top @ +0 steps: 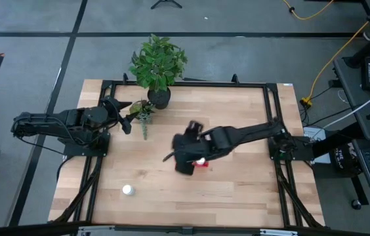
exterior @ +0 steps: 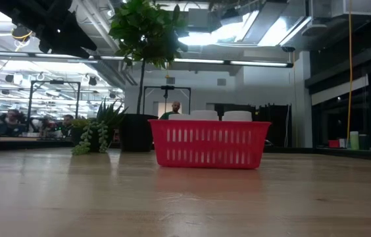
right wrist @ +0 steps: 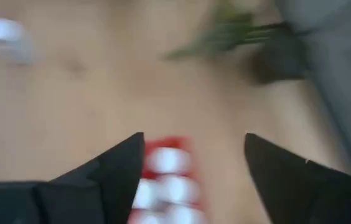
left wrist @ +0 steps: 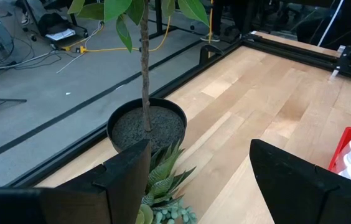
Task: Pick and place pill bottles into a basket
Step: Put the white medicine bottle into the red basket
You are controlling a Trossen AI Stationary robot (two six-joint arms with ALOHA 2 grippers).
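From overhead I saw one pill bottle [top: 127, 190] alone near the table's front left edge, which the low view missed. My left gripper [top: 121, 115] waited beside the potted plant [top: 158, 65], fingers spread and empty. The right gripper [top: 184, 155] hung over the red basket [exterior: 208, 143] at mid-table (mostly hiding it from above), fingers parted, holding nothing. The low view showed bottle caps [exterior: 237, 116] above the rim.
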